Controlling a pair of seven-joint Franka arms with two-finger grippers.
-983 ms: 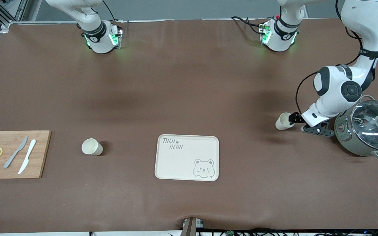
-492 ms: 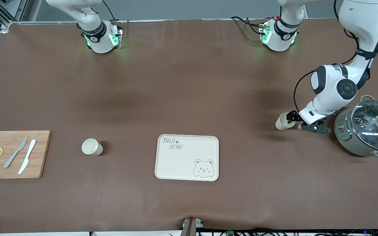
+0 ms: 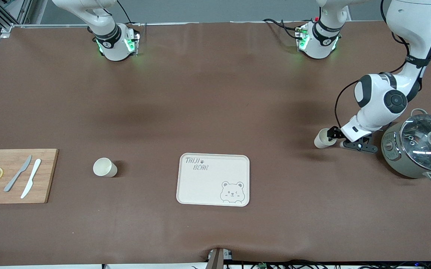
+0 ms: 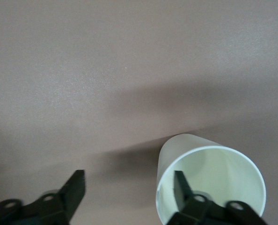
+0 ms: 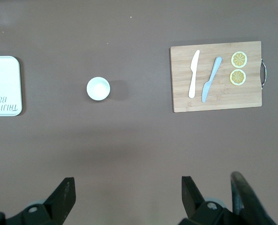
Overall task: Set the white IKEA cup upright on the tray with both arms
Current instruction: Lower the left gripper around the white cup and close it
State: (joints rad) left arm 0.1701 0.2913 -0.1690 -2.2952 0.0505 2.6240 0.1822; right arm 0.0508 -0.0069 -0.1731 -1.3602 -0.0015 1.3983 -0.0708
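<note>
White cup (image 3: 322, 139) stands on the bench (image 3: 215, 93), farther from the front camera than the tray (image 3: 200, 186) lettered "TAIJI BEAR", toward the left arm's end. The left end effector (image 3: 337, 137) partly hides it. That end effector has moved in since a second ago and gapes, one finger (image 4: 182, 187) inside the rim, gripping nothing. The right end effector (image 5: 128, 190) waits, spread wide and empty, over bare bench.

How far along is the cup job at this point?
Nothing is placed: the tray is bare. In hand: the left gripper straddles the wall of one cup beside the pot, jaws apart. The other cup stands untouched; the right arm waits.
</note>
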